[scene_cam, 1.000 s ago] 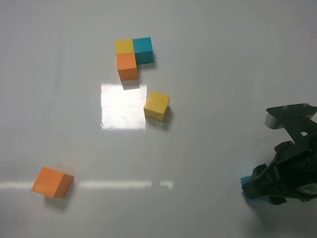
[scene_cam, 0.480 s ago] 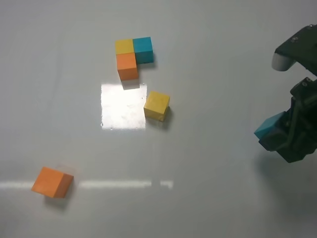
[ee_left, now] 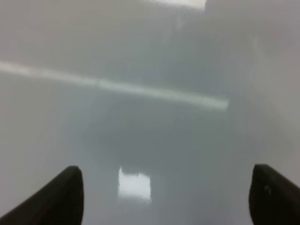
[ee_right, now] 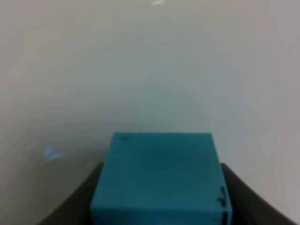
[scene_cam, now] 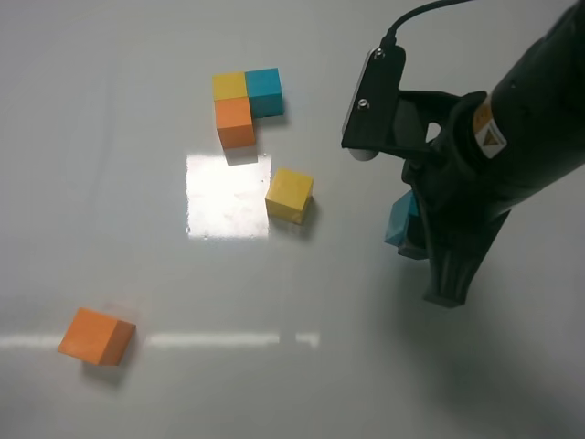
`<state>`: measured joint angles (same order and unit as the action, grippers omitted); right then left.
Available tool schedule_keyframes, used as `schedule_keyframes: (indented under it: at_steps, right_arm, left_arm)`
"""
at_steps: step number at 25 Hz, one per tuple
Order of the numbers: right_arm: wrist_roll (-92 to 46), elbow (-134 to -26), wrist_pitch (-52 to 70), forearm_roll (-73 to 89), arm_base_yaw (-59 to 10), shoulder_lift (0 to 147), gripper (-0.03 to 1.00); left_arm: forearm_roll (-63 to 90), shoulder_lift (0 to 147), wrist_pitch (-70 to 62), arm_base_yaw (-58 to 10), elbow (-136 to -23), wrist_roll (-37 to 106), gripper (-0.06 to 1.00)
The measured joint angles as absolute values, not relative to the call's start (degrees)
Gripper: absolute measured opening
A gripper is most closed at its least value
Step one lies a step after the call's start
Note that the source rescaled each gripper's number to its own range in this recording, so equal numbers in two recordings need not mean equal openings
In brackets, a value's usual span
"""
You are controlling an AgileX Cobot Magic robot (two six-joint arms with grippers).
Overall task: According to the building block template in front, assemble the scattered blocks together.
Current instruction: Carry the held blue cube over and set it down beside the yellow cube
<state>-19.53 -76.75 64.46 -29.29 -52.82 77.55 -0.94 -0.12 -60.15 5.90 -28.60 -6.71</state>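
The building block template (scene_cam: 246, 102) lies at the back of the white table: yellow, teal and orange cubes joined in an L. A loose yellow block (scene_cam: 290, 195) sits just in front of it, to the right of a bright glare patch. A loose orange block (scene_cam: 96, 337) rests at the front left. My right gripper (scene_cam: 409, 233) is lifted above the table right of the yellow block, shut on the teal block (scene_cam: 399, 224) (ee_right: 159, 180), whose top face fills the lower middle of the right wrist view. My left gripper (ee_left: 164, 197) is open over bare table, out of the exterior view.
The white table (scene_cam: 137, 201) is glossy with a square glare patch (scene_cam: 228, 195) and a reflected light strip (scene_cam: 215, 341). The right arm's black body (scene_cam: 494, 155) covers the table's right side.
The right arm has risen from the front right edge and swung left and back toward the middle, carrying the teal block. The other blocks have not moved.
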Motion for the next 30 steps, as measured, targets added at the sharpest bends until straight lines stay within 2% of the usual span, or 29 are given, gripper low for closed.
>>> schedule_keyframes:
  at_steps: [10, 30]
  right_arm:
    - [-25.10, -97.30, 69.02, -23.41, -52.95, 91.97, 0.21]
    - [-20.80, -98.38, 69.43, -20.02, -49.75, 94.29, 0.21]
  left_arm:
    - [-0.94, -0.12, -60.15, 5.90, -28.60, -6.71, 0.71]
    - [-0.94, -0.12, -60.15, 5.90, -28.60, -6.71, 0.71]
